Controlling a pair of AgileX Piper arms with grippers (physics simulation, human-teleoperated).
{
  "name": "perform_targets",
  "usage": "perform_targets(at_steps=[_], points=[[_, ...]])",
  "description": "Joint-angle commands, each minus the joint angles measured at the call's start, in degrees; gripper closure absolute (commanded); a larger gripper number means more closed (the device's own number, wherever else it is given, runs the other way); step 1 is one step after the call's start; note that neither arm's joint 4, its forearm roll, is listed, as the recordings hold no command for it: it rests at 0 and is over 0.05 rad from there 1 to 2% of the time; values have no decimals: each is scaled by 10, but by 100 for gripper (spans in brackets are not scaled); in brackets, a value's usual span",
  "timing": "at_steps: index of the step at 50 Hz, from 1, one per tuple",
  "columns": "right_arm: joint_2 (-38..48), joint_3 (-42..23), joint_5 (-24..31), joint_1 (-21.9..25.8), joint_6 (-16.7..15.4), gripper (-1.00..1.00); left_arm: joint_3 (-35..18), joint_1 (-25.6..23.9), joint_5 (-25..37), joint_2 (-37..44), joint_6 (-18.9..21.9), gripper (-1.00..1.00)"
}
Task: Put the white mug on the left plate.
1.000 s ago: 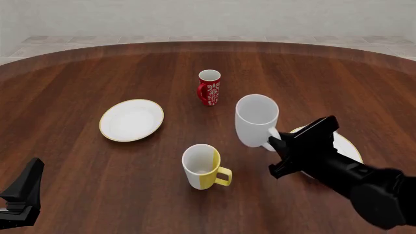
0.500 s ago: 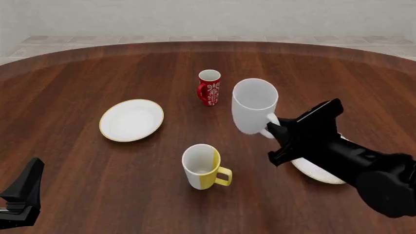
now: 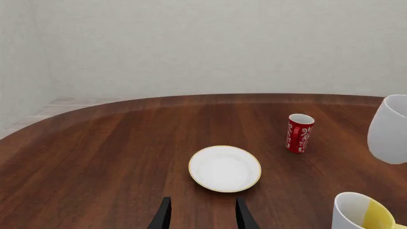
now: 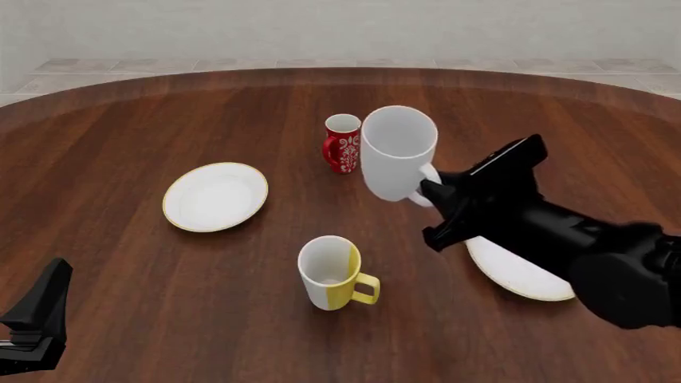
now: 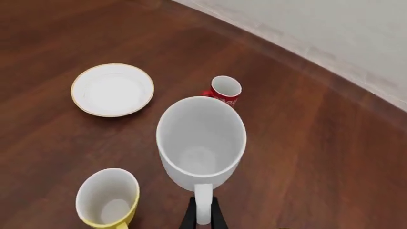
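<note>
The white mug [image 4: 397,163] hangs upright in the air above the table's middle, held by its handle in my right gripper [image 4: 430,191], which is shut on it. In the right wrist view the white mug [image 5: 201,143] fills the centre with the handle between the fingers [image 5: 188,217]. The left plate [image 4: 215,196] lies on the table to the mug's left, with nothing on it; it also shows as the left plate [image 3: 224,168] and the left plate [image 5: 112,89]. My left gripper [image 3: 200,220] stands open near the table's front left corner, far from the mug.
A small red patterned mug [image 4: 342,144] stands just behind the held mug. A white-and-yellow mug [image 4: 332,272] stands in front of it. A second plate [image 4: 521,271] lies under my right arm, partly hidden.
My right gripper has lifted the white mug off the table and carried it up and to the left, toward the red mug. The left arm has not moved.
</note>
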Motion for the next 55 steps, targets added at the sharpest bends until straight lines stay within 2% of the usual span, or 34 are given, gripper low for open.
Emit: perform_targets(at_steps=[1,41,55], points=[[22,-36,3,17,4,100,0,0,0,0,0,-100],[125,-149,10,62,7,100,0,0,0,0,0,-100],[170,-210,25,70,15,100,0,0,0,0,0,-100]])
